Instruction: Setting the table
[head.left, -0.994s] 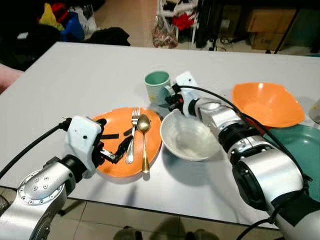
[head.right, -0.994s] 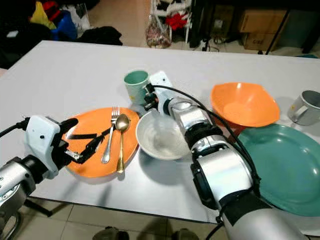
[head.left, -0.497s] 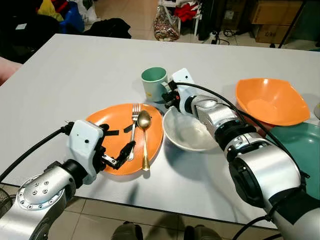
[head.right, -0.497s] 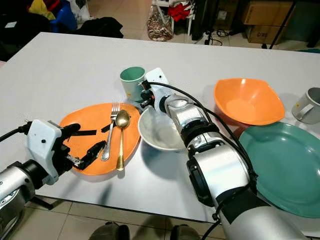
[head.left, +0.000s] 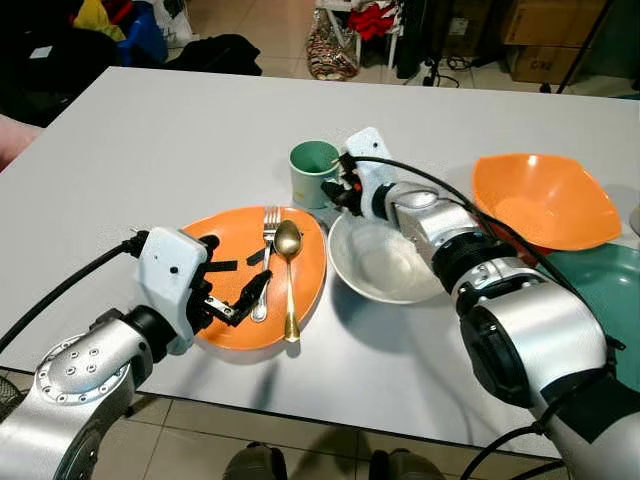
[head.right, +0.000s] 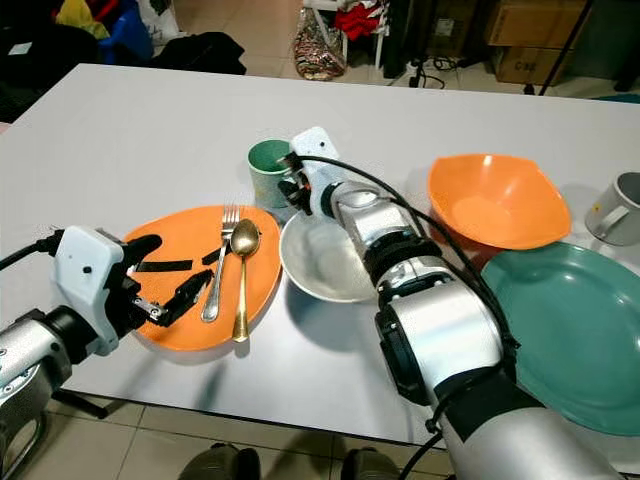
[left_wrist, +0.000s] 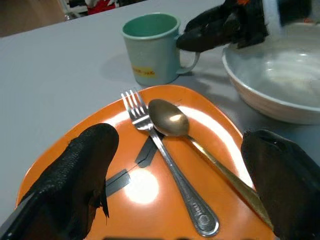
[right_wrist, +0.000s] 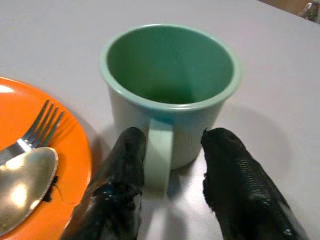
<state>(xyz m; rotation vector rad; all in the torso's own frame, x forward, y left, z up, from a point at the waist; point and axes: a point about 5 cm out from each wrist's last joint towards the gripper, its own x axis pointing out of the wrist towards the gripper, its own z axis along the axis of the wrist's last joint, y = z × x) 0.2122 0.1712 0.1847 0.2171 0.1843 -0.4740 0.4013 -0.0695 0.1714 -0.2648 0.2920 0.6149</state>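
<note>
Green mug (right_wrist: 170, 95) upright on the desk (head.left: 150, 150), just beyond the orange plate (head.left: 225, 240) and beside the white bowl (head.left: 385, 265). Handle straddled by the right gripper (right_wrist: 172, 165), jaws parted, not yet clenched. Best closed squarely on the handle, then lifted straight up to spare the bowl's rim. Left gripper (left_wrist: 175, 165) poised low over the plate, jaws released wide around the fork (left_wrist: 165, 170) and spoon (left_wrist: 170, 120).

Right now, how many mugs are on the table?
2. A green mug stands beyond the orange plate, with the right gripper at its handle. A grey mug sits at the table's far right edge, cut off by the frame.
</note>
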